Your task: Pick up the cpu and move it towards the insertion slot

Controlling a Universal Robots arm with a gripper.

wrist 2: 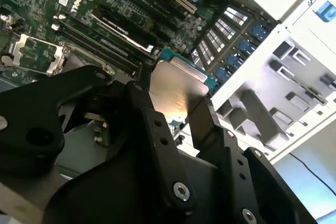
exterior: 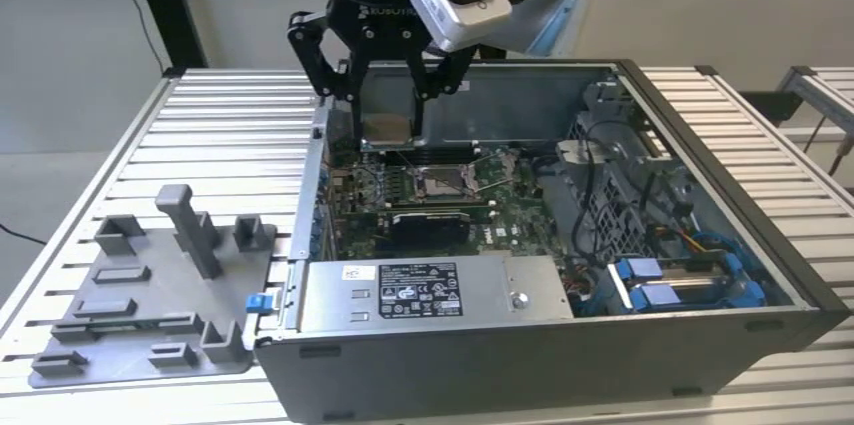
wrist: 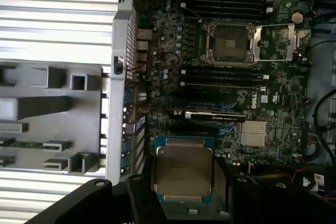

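Above the open case (exterior: 747, 245), gripper (exterior: 390, 130) clamped on the cpu (exterior: 388, 125)
Exterior view: cpu held high over the board (exterior: 514, 213), apart from the slot (exterior: 438, 181); grey tray (exterior: 80, 345) lies outside the case, at the exterior view's left. First wrist view: fingers (wrist: 137, 198) press two opposite cpu edges; slot's metal frame and tan centre show. Second wrist view: cpu's pale top catches light
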